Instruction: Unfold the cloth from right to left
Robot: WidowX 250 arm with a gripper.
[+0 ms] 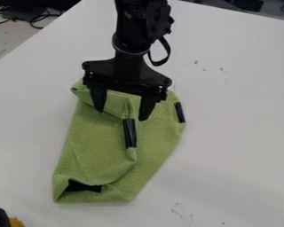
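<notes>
Matt woven green cloth (94,142), glossy black tape (130,133), smooth white tabletop (239,106)

The fixed camera looks down at a slant from above the desk (239,146), facing the side where the arm (129,26) enters at the top edge. It sits fairly near — close enough that the desk runs out past the bottom of the frame — yet far enough back to take in the whole cloth (91,142), left of and below centre. The tool (122,115) hangs near the middle. The desk's edges cut diagonally across the upper left and upper right (a strip of floor (8,40) with cables (34,20) shows beyond the left one).
</notes>
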